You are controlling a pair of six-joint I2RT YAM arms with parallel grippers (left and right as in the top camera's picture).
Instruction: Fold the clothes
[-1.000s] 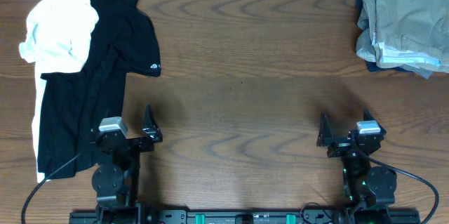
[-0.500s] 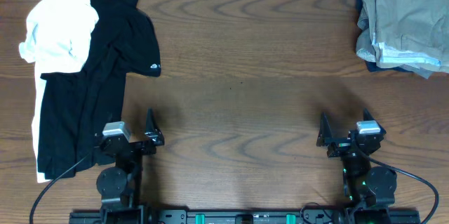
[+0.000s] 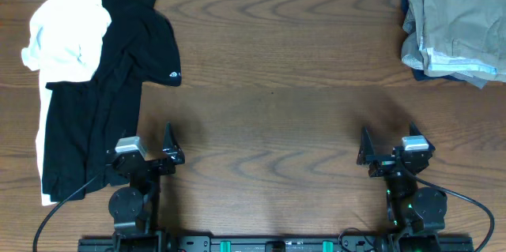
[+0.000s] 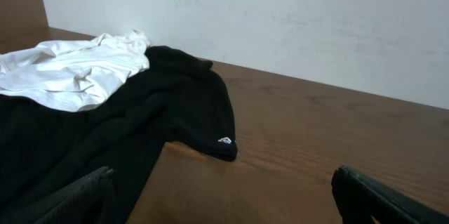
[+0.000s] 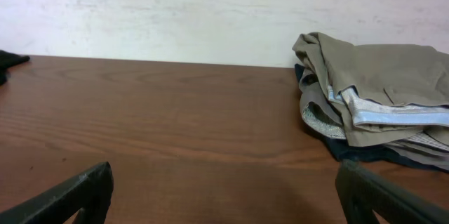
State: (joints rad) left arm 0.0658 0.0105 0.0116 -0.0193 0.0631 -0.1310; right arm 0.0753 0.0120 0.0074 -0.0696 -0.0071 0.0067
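A black garment [image 3: 103, 86] with a small white logo lies spread at the table's left, with a white shirt [image 3: 67, 35] crumpled on its far left part. Both show in the left wrist view, the black garment [image 4: 105, 133] and the white shirt [image 4: 70, 69]. Khaki-tan trousers [image 3: 455, 23] lie in a loose heap at the far right corner, and their pale waistband lining shows in the right wrist view [image 5: 379, 83]. My left gripper [image 3: 146, 148] [image 4: 224, 203] is open and empty by the black garment's near right edge. My right gripper [image 3: 391, 153] [image 5: 224, 199] is open and empty, well short of the trousers.
A dark blue cloth [image 5: 365, 152] pokes out from under the trousers. The wooden table [image 3: 269, 110] ends at a white wall [image 5: 210, 6] along the far side. Both arm bases stand at the front edge.
My left arm has lowered a little and edged slightly toward the front edge. The right arm and the clothes have not moved.
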